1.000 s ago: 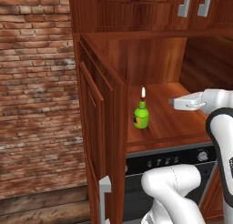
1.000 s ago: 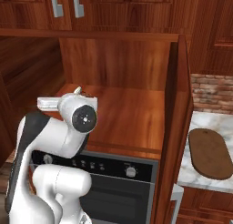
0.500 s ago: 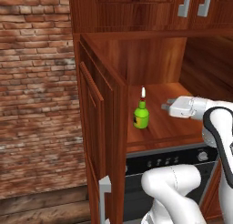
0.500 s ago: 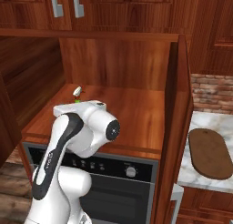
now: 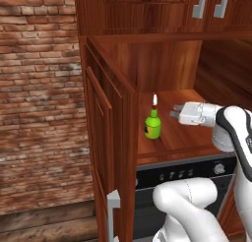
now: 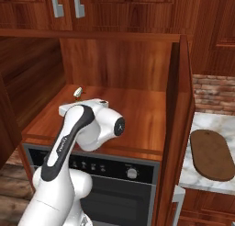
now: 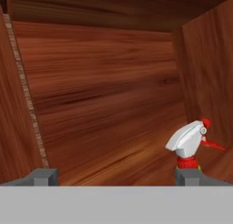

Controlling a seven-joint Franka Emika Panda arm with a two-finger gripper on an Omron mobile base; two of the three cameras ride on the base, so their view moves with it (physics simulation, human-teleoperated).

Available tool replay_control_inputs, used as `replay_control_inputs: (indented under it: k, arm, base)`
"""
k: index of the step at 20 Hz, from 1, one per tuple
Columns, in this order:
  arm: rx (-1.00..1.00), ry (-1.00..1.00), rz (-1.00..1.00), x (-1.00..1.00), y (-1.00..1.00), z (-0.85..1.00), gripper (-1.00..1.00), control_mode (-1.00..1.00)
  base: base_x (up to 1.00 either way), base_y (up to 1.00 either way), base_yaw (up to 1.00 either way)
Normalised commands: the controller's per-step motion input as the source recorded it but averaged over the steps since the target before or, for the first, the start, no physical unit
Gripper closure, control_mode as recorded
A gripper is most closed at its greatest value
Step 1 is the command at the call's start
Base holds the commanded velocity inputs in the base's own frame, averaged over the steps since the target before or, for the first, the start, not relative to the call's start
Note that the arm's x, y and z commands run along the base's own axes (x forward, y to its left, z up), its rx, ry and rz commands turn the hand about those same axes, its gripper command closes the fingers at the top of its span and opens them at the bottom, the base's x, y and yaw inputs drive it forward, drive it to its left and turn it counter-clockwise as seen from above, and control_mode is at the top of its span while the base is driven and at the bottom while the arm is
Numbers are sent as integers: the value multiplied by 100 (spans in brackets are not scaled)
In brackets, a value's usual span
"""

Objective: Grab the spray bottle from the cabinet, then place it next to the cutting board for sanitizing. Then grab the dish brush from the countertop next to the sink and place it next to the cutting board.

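Observation:
The lime-green spray bottle (image 5: 152,126) stands upright on the wooden shelf (image 5: 170,140) of the open cabinet (image 5: 147,64), near its front left. My gripper (image 5: 173,113) is inside the cabinet, level with the bottle's neck and a short way to its right, open with nothing between the fingers. In the hand view the bottle's white nozzle (image 7: 188,139) with its red tip rises just behind the right fingertip (image 7: 188,176), off the middle of my gripper (image 7: 116,177). From the right, the nozzle (image 6: 78,91) peeks out beyond my arm. The cutting board (image 6: 212,154) lies on the marble countertop (image 6: 204,124).
The cabinet door (image 5: 106,142) stands swung open at the left, beside a brick wall (image 5: 39,98). A black oven with knobs (image 5: 189,174) sits under the shelf. The cabinet's side wall (image 6: 179,124) separates the shelf from the countertop. Upper cabinets (image 6: 64,4) hang above.
My hand has travelled left across the shelf, closing most of the gap to the bottle, and the arm has swung with it. The bottle has not moved; the jaws stayed open.

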Motion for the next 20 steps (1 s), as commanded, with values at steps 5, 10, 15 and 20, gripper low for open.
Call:
replay_control_inputs:
  k: [5, 10, 15, 20]
  arm:
    - [-1, 0, 9, 27, 0, 0, -100, -100]
    - [-6, 0, 8, 8, 0, 0, -100, -100]
    - [-6, 0, 12, 4, 0, -2, -100, -100]
    - [-8, 0, 12, 7, 1, -6, -100, -100]
  base:
    - [0, 0, 0]
    - [0, 0, 0]
    - [0, 0, 0]
    - [0, 0, 0]
